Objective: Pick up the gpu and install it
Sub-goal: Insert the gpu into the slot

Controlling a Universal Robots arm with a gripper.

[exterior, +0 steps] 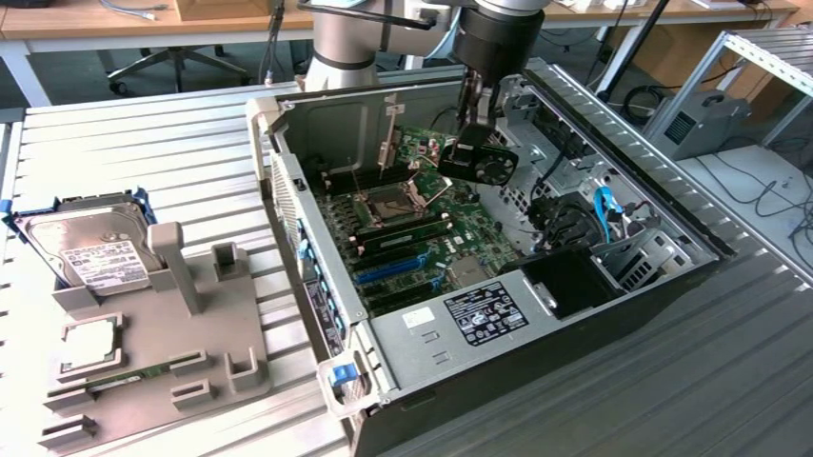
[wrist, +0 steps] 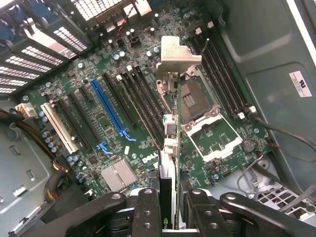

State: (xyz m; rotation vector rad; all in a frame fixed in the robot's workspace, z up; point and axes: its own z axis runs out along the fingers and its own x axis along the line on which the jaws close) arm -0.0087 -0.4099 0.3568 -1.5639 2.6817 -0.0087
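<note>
The gpu [exterior: 485,160], a card with a black round fan, hangs inside the open computer case [exterior: 295,205], a little above the motherboard [exterior: 406,233]. My gripper [exterior: 473,129] is shut on its upper edge. In the wrist view the gpu [wrist: 170,143] runs edge-on away from the gripper [wrist: 170,215], with its silver bracket [wrist: 177,54] at the far end. The black fingers [wrist: 148,210] clamp the card from both sides. It hovers between the long black slots and the open processor socket [wrist: 197,106]; a blue slot [wrist: 106,106] lies off to one side.
A grey parts holder [exterior: 166,343] stands on the table at the exterior view's left, with a silver hard drive [exterior: 83,249] propped in it. Black cables and a blue cable [exterior: 607,205] crowd the case's drive-bay side. A heatsink [wrist: 118,175] sits on the board.
</note>
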